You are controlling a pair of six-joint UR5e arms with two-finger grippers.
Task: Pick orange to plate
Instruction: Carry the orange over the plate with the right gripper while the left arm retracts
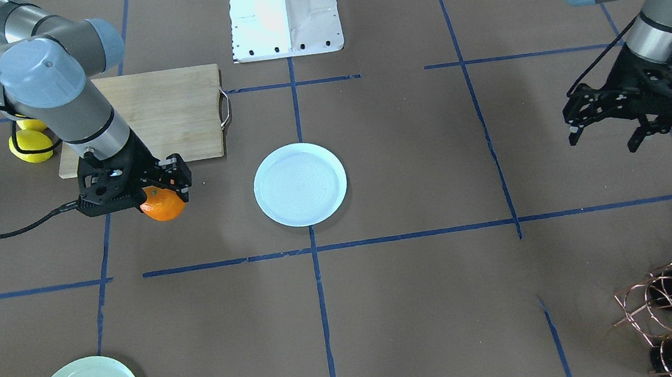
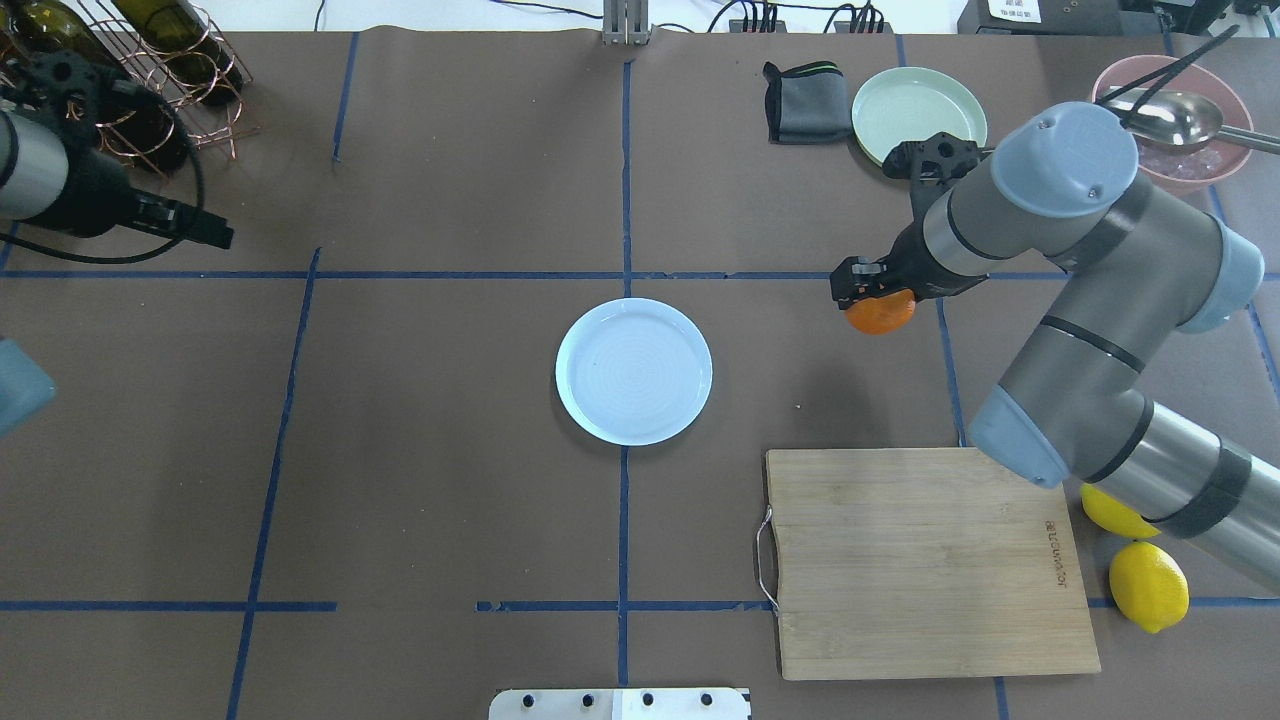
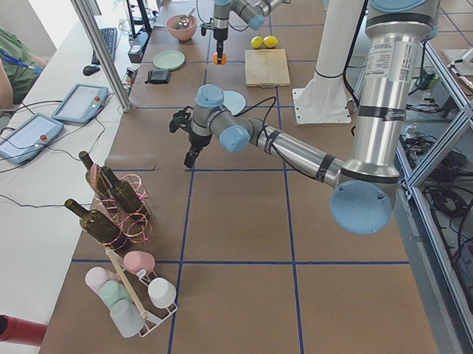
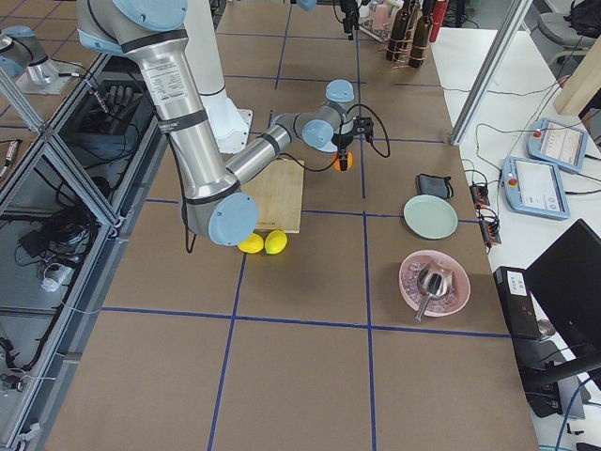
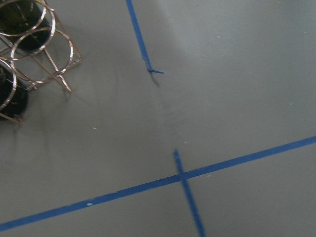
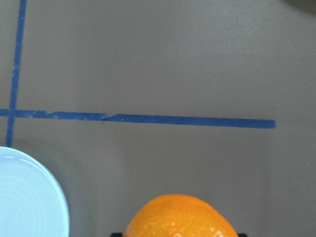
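My right gripper (image 1: 154,195) is shut on the orange (image 1: 164,206), a small bright-orange fruit held just above the brown table. In the overhead view the orange (image 2: 880,312) hangs to the right of the pale bluish-white plate (image 2: 633,371), a good hand's width from its rim. The right wrist view shows the top of the orange (image 6: 177,217) at the bottom edge and the plate (image 6: 27,197) at the lower left. The plate (image 1: 300,184) holds nothing. My left gripper (image 1: 604,142) hovers open and empty far off on the other side of the table.
A wooden cutting board (image 2: 930,560) lies near the robot on the right, with two yellow lemons (image 2: 1148,585) beside it. A mint-green plate (image 2: 918,112), dark cloth (image 2: 800,100) and pink bowl with spoon (image 2: 1175,140) sit at the far right. A wire bottle rack (image 2: 150,80) stands far left.
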